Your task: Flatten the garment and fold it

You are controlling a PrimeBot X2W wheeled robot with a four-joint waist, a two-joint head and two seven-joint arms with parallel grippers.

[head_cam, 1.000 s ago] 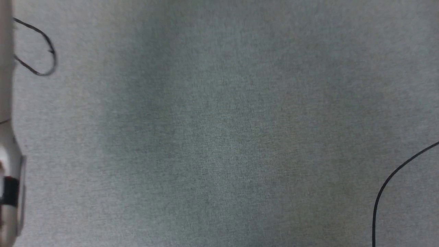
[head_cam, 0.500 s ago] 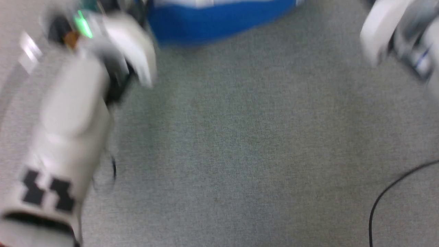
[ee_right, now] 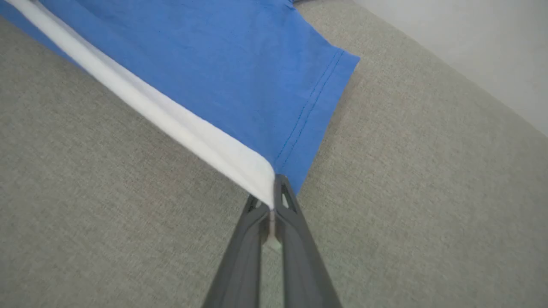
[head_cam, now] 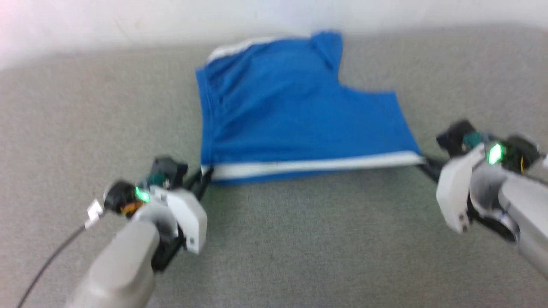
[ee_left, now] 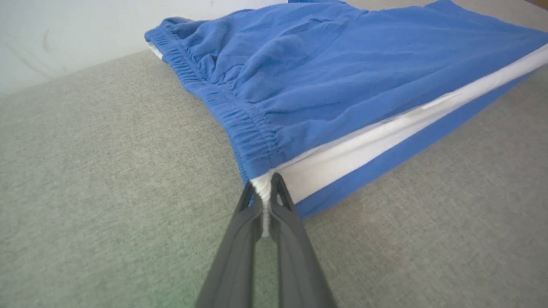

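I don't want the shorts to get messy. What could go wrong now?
The left gripper and right gripper pinch only the tips of the white stripe, so the shorts could slip free. The stripe looks pulled tight; more pulling might strain the seam. The far corner is bunched up and could crease.

You count one garment (head_cam: 291, 111), single pair blue shorts. White stripes on it: two, near-edge stripe (head_cam: 317, 164), far-edge stripe (head_cam: 239, 46). Grippers: two, left gripper (ee_left: 264, 190), right gripper (ee_right: 269, 194); two dark fingers (ee_left: 237, 252) each. Green lights (head_cam: 141, 194): two, one per wrist. Black cable (head_cam: 47, 265): one. Grey surface (head_cam: 299, 239): one.
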